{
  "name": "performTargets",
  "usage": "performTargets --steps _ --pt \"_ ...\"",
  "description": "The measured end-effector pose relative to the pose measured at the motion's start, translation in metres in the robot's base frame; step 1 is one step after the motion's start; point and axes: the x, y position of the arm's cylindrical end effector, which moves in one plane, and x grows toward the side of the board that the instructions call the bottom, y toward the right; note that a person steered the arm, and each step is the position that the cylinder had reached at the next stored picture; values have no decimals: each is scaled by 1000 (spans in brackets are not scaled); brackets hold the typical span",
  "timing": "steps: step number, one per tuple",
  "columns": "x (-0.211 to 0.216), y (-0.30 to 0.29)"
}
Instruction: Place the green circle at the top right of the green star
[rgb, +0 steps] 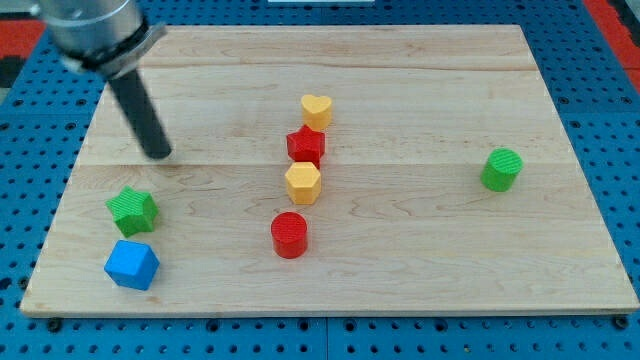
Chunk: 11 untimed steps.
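Observation:
The green circle (501, 169) stands at the view's right side of the wooden board (400, 290), far from the other blocks. The green star (132, 209) lies at the view's lower left. My tip (159, 154) rests on the board just above and slightly right of the green star, a short gap away, and far left of the green circle. The rod leans up toward the view's top left.
A blue cube (132, 264) sits just below the green star. In the middle stand a yellow heart (316, 109), a red star (306, 145), a yellow hexagon (302, 183) and a red circle (289, 234), in a rough column.

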Motion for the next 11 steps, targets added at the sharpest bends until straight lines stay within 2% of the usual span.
performTargets --steps 1,2,3,4,5,6,7,8,10,11 --pt "-102 81" --pt "-149 198" --pt "-104 320" --pt "-22 429" --pt "90 444" --pt "103 390" --pt "124 377" --pt "86 381" --pt "-39 324" --pt "-28 383"
